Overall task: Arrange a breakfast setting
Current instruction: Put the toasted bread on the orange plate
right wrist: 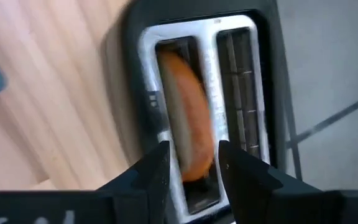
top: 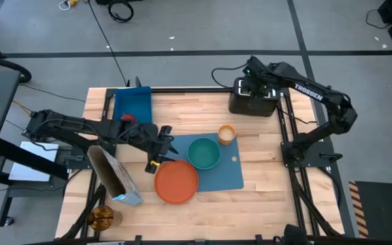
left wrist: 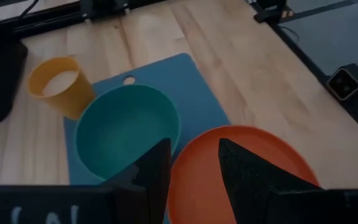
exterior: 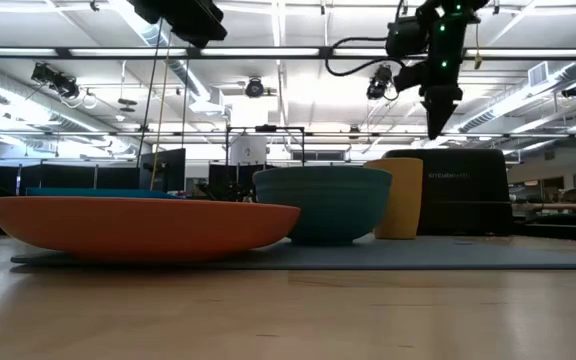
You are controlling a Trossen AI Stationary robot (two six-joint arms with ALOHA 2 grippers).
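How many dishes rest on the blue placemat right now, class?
3: the orange plate on the placemat's near-left corner, overhanging the edge; the teal bowl at mid-mat; the yellow cup at its far edge.

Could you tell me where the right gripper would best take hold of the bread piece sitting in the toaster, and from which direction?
Probably the bread piece's exposed top edge, approached from straight above. It stands on edge in one slot of the black toaster, so only that edge is free, and its flat faces suit the right gripper, which is open above it.
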